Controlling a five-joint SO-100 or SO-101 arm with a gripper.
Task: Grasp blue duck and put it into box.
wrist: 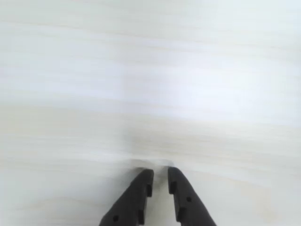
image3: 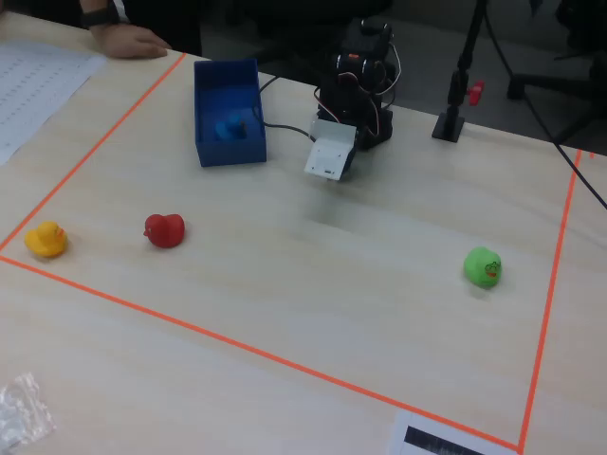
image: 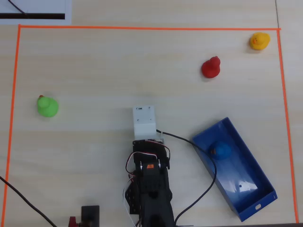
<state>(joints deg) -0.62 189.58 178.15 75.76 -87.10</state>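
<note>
The blue duck (image: pixel 220 150) lies inside the blue box (image: pixel 251 189), near its upper end in the overhead view. It also shows in the fixed view (image3: pixel 230 126) inside the box (image3: pixel 230 152). My gripper (wrist: pixel 160 173) hangs over bare wooden table in the wrist view. Its two black fingers stand almost together with only a thin gap and nothing between them. In the overhead view the white wrist block (image: pixel 144 120) hides the fingers; it sits left of the box, apart from it.
A red duck (image: pixel 211 67) and a yellow duck (image: pixel 259 40) sit at the far right, a green duck (image: pixel 47 106) at the left. Orange tape (image: pixel 142 27) frames the work area. A black cable (image: pixel 208 161) runs from the arm past the box's corner.
</note>
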